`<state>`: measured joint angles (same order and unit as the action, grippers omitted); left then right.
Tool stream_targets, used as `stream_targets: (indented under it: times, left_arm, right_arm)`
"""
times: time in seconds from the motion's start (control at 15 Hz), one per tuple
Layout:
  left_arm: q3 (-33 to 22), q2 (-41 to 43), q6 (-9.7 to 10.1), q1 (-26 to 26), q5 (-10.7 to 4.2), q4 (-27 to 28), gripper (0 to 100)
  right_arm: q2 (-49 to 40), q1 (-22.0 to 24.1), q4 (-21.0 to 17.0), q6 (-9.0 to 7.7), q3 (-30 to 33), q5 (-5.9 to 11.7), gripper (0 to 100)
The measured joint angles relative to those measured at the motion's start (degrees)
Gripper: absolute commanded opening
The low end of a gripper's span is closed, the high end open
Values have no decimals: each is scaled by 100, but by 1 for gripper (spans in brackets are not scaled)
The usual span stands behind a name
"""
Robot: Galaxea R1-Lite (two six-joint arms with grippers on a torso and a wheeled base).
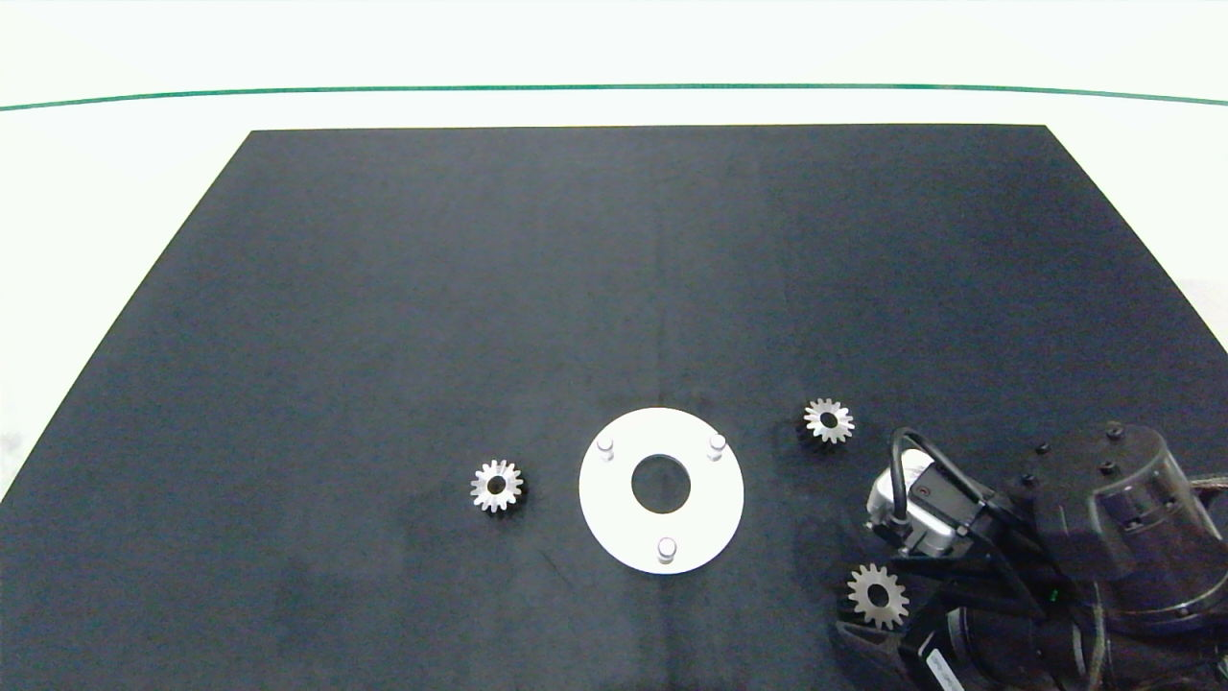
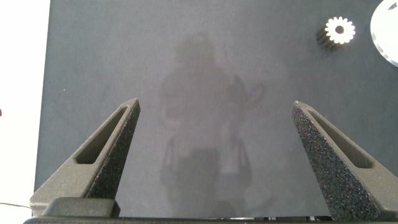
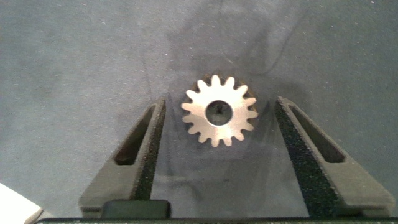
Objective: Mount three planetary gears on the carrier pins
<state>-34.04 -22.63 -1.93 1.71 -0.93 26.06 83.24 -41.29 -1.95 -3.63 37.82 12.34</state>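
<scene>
The right gripper [image 3: 217,124] hangs with fingers spread wide on either side of one planetary gear [image 3: 219,111] lying flat on the dark tabletop [image 1: 614,288], all three carrier pins [image 1: 666,549] bare, while the left gripper [image 2: 214,124] hovers wide apart over empty mat.

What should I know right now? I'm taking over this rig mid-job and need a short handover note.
Right gripper: open, fingers either side of the near-right gear on the mat, not yet closed.
Left gripper: open, empty, over bare mat, outside the head view.
Other gears: one left of the disc, one right of it.
White disc: all three pins bare.
Done: nothing installed. Left: all three gears.
</scene>
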Motion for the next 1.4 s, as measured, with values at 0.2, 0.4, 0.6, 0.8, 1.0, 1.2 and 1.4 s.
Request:
stream_targets:
  times: [0.2, 0.4, 0.6, 0.8, 1.0, 1.2, 1.4]
  left_arm:
    - [-6, 0, 2, 5, -1, -2, 100]
    - [-13, -5, 0, 11, 11, -2, 100]
    - [-13, -16, 0, 18, 16, -2, 100]
    - [-11, -30, 0, 22, 18, -11, 100]
    - [-6, -39, 0, 22, 33, -7, 100]
    - [-6, -55, 0, 22, 35, -10, 100]
    - [-5, -59, 2, 22, 33, -7, 100]
  right_arm:
    - [57, 0, 35, -2, -4, 30, 59]
    - [107, 2, 171, 0, -2, 33, 53]
    - [152, 0, 179, 0, -2, 28, 47]
    - [190, 0, 190, -2, -2, 17, 41]
    - [194, 0, 193, 0, -6, 22, 35]
    - [194, 11, 190, -2, -15, 23, 29]
    - [194, 17, 185, 0, -20, 23, 23]
